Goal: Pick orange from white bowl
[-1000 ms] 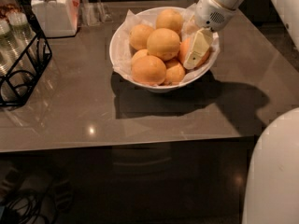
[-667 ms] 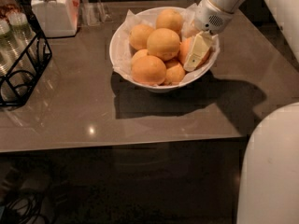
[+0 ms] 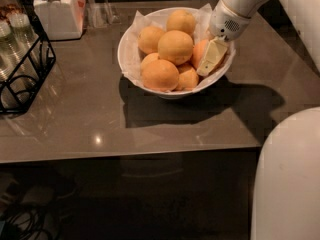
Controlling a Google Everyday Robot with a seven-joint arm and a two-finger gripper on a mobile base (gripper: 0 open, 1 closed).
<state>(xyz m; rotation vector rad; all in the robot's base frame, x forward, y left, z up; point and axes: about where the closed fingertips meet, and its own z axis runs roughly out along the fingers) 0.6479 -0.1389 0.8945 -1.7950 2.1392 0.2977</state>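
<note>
My pincer (image 3: 210, 59) sits in the one white bowl (image 3: 131, 64), at its 3 o'clock edge.
One deeper orange (image 3: 199, 50) lies just beside my pincer, at its 9 o'clock; six paler fruits (image 3: 175, 47) fill the rest. Whether I grip it, I cannot tell.

My gripper (image 3: 211, 59) sits low at the right side of the white bowl (image 3: 172, 92), just beside the orange (image 3: 199, 50). Paler fruits (image 3: 175, 46) are heaped tight on the orange's left, and crinkled paper (image 3: 141, 20) rises above the rim. Bare table (image 3: 150, 126) lies in front of the bowl; a wire rack (image 3: 27, 76) and a white jar (image 3: 57, 14) stand well apart at far left.
</note>
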